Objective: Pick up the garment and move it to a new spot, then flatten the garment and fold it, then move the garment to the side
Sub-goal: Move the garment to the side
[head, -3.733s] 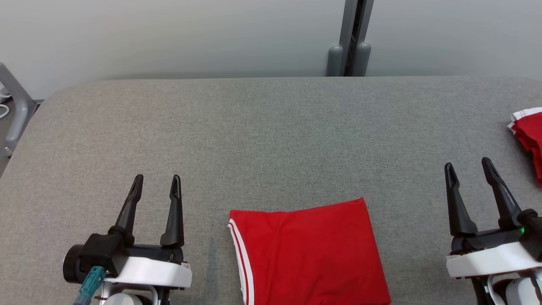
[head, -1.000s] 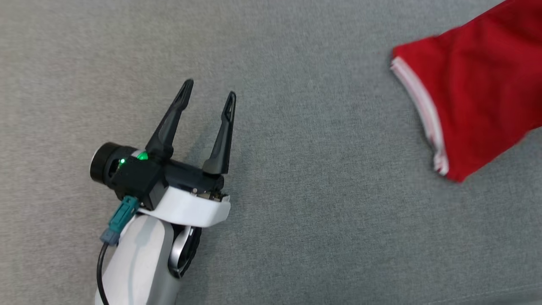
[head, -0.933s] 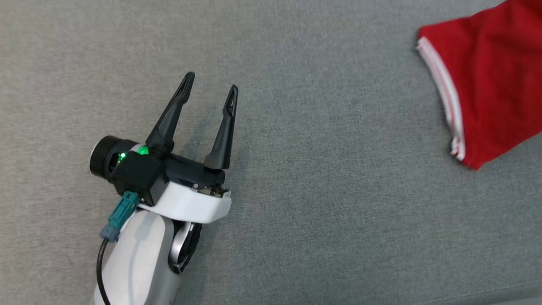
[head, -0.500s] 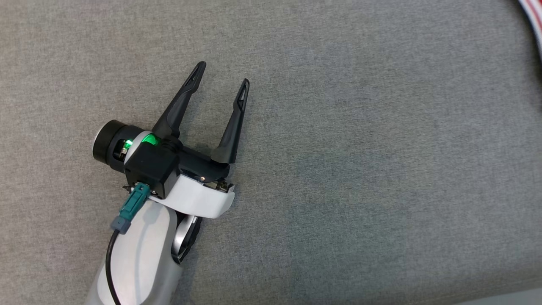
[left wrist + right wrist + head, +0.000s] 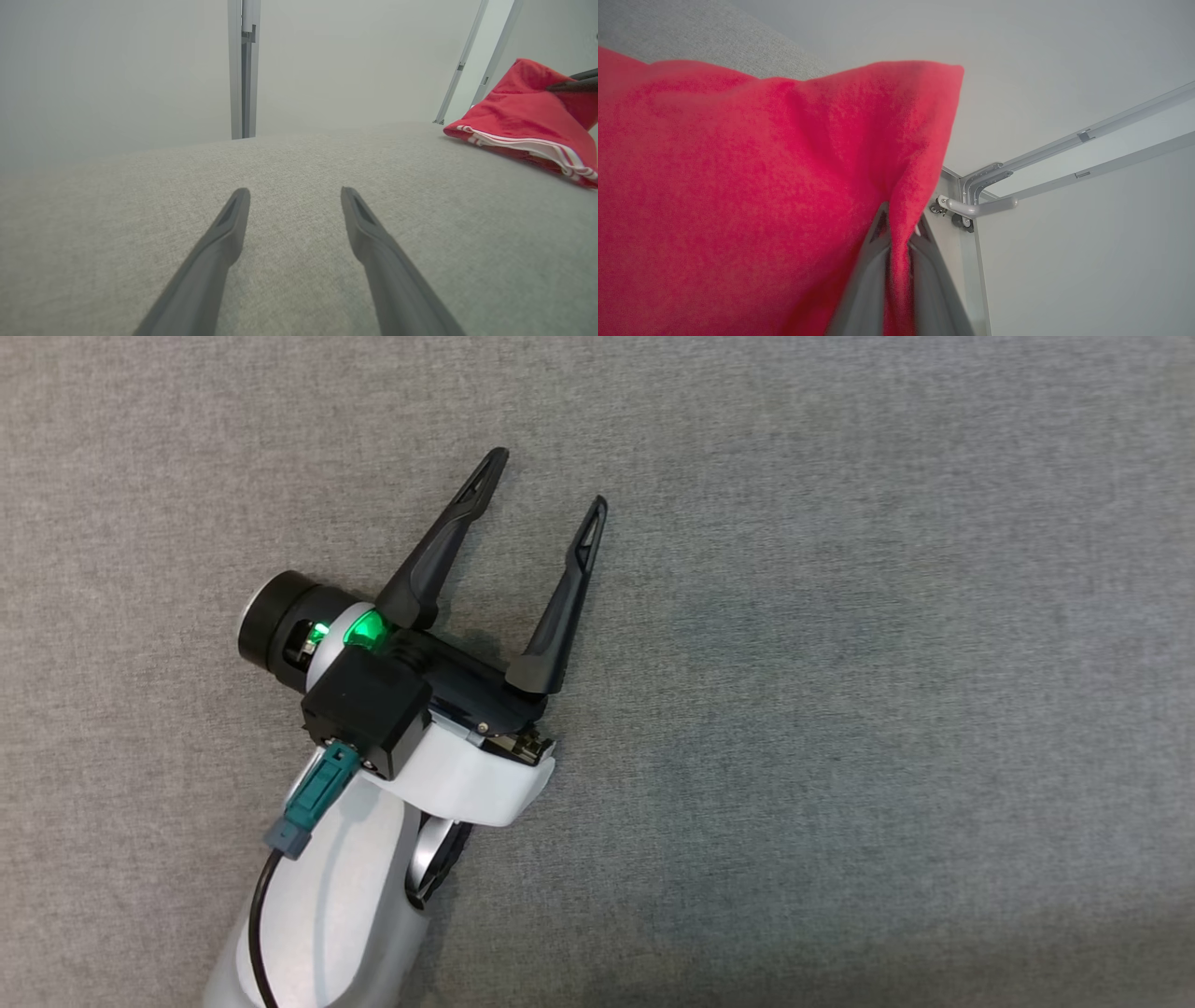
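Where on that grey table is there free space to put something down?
The grey table lies bare all around the open left gripper, in front of it and out to its right. It is crowded at the far right, where the right gripper pinches the red garment.

Soft even light, faint shadows, the close garment (image 5: 738, 186) blurred.

Grey fabric table (image 5: 840, 616) (red garment (image 5: 514, 112) touching it)
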Controlling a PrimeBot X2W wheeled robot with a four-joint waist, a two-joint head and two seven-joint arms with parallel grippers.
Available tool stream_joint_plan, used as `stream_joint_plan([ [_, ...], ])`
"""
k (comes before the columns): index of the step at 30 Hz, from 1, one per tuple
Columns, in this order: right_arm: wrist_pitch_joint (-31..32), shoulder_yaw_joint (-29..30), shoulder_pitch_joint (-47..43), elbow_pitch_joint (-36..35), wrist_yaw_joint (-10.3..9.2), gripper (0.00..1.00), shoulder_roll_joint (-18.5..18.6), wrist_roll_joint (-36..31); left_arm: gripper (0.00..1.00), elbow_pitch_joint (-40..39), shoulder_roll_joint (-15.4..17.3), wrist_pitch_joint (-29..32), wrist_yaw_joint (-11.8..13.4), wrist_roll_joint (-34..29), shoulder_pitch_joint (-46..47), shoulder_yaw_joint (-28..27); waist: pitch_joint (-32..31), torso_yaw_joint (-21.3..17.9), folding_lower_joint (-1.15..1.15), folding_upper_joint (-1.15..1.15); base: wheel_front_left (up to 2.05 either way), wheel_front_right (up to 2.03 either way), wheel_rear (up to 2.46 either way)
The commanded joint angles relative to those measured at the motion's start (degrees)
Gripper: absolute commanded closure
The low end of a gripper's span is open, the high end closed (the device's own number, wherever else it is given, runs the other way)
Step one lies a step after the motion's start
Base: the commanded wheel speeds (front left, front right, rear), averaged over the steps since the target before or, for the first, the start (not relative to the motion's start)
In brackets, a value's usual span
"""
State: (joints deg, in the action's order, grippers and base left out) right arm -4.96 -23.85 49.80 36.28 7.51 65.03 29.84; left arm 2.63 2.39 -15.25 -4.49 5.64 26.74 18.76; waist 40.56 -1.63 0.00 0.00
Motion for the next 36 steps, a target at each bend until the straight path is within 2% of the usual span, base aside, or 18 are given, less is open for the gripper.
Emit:
stream_joint_plan([
  [1,-0.5,0.1,1.2,1.6,-0.04,1.00,-0.7,0.1,0.00,2.1,1.1,0.4,0.1,-0.1,-0.3,-0.4,0.8,0.7,0.00,0.00,0.00,0.00,0.00],
  [3,-0.8,0.0,2.0,3.7,-0.04,1.00,-1.2,0.0,0.00,2.1,1.2,0.4,0.5,1.2,-0.5,-0.7,1.2,1.2,0.00,0.00,0.00,0.00,0.00],
  [4,-1.3,-0.1,2.4,4.6,-0.04,0.67,-1.3,-0.4,0.00,2.0,1.3,0.4,0.7,1.8,-0.6,-0.8,1.3,1.4,0.00,0.00,0.00,0.00,0.00],
  [5,-1.6,0.4,3.1,6.0,-0.04,0.14,-1.6,-0.8,0.00,2.0,1.3,0.5,0.8,2.1,-0.5,-0.9,1.5,1.7,0.00,0.00,0.00,0.00,0.00],
  [6,-1.0,0.7,3.6,7.7,-0.04,0.00,-2.4,-0.3,0.00,2.0,1.3,0.5,0.8,2.2,-0.5,-0.9,1.6,1.8,0.00,0.00,0.00,0.00,0.00],
  [12,0.0,-0.1,6.1,12.6,-0.04,0.00,-6.7,-0.5,0.00,2.3,1.3,0.5,0.9,1.6,-1.4,-1.2,0.1,2.0,0.00,0.00,0.00,0.00,0.00],
  [19,-1.6,-1.8,8.4,13.0,-0.04,0.00,-9.9,-0.1,0.00,1.3,0.7,0.2,1.4,2.8,-1.7,-1.5,-4.8,2.0,0.00,0.00,0.00,0.00,0.00],
  [23,-3.9,-3.3,9.2,10.8,-0.04,0.00,-12.5,1.1,0.00,1.2,0.6,0.2,2.0,3.4,-2.9,-2.2,-9.6,1.9,0.00,0.00,0.00,0.00,0.00],
  [26,-5.5,-2.8,8.6,9.1,-0.04,0.00,-16.2,5.3,0.00,1.1,0.7,0.2,2.6,3.7,-4.7,-3.4,-13.7,1.7,0.00,0.00,0.00,0.00,0.00],
  [33,-8.5,-5.2,2.7,1.1,-0.04,0.00,-22.7,10.5,0.00,0.6,0.7,0.2,4.0,5.8,-9.6,-6.8,-22.5,2.3,0.00,0.00,0.00,0.00,0.00],
  [36,-9.7,-2.6,-0.9,-1.6,-0.03,0.00,-27.2,14.1,0.00,0.2,0.6,0.2,4.8,6.7,-11.8,-8.4,-25.6,2.3,0.00,0.00,0.00,0.00,0.00],
])
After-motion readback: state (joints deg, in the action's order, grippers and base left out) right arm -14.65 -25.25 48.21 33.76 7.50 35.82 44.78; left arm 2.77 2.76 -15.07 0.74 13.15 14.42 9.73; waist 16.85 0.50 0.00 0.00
